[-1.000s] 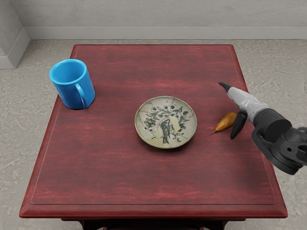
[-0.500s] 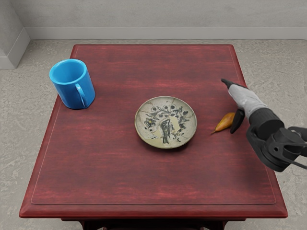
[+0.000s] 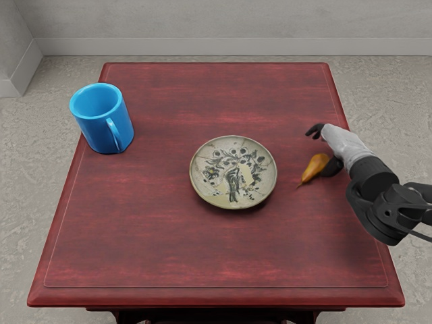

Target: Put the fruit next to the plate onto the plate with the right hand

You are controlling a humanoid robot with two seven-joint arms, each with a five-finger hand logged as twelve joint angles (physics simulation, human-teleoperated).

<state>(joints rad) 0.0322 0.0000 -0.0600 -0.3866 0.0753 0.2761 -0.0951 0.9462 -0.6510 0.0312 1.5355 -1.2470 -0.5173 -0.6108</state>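
The right hand (image 3: pixel 332 147) sits low over the counter (image 3: pixel 202 243), curled in on the thick end of the fruit (image 3: pixel 314 167). A dark thumb (image 3: pixel 332 167) presses against that end, and another finger (image 3: pixel 313 130) hooks over empty air well clear of the fruit. The fruit lies on the counter just under and to the left of the hand, its thin tip pointing away toward the plate (image 3: pixel 233 139), which lies further left, apart from both. The hold looks shallow, since only the end nearest the hand is covered and most of the tapered body sticks out free. The main risk is that the fruit pivots or squirts out from the grip as the hand rises, because a smooth, narrowing shape gives little to clamp on. If it slips, it can roll along the counter, or off the edge close behind the hand. A low carry can also knock the plate's rim and shove it toward the blue mug (image 3: pixel 101 118) far off beyond the plate. Releasing too early would drop the fruit short of the plate.
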